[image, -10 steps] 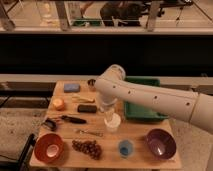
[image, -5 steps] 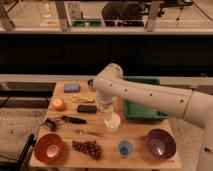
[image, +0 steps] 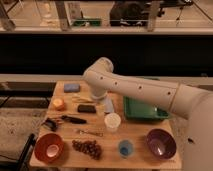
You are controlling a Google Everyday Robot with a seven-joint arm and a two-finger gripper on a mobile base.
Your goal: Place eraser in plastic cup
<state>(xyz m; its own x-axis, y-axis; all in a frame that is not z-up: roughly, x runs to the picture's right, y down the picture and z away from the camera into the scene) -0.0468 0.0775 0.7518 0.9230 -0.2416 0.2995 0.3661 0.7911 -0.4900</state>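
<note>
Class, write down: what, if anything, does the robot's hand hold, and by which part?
Nothing that shows: the hand hangs beside the eraser, which lies on the table.

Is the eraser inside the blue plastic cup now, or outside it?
Outside: the eraser lies on the table, apart from the plastic cup. The claw hangs near the eraser.

Black eraser [image: 86,108] lying flat, gripper [image: 108,105] just beside; blue plastic cup [image: 125,148] upright, well apart.

We take this for a robot lab: a wooden bench [image: 136,132] laid out with assorted small objects (orange bowl [image: 48,147], green tray [image: 145,111]), a glazed railing [image: 100,28] far behind, the pincer [image: 107,104] hanging above mid-bench.
</note>
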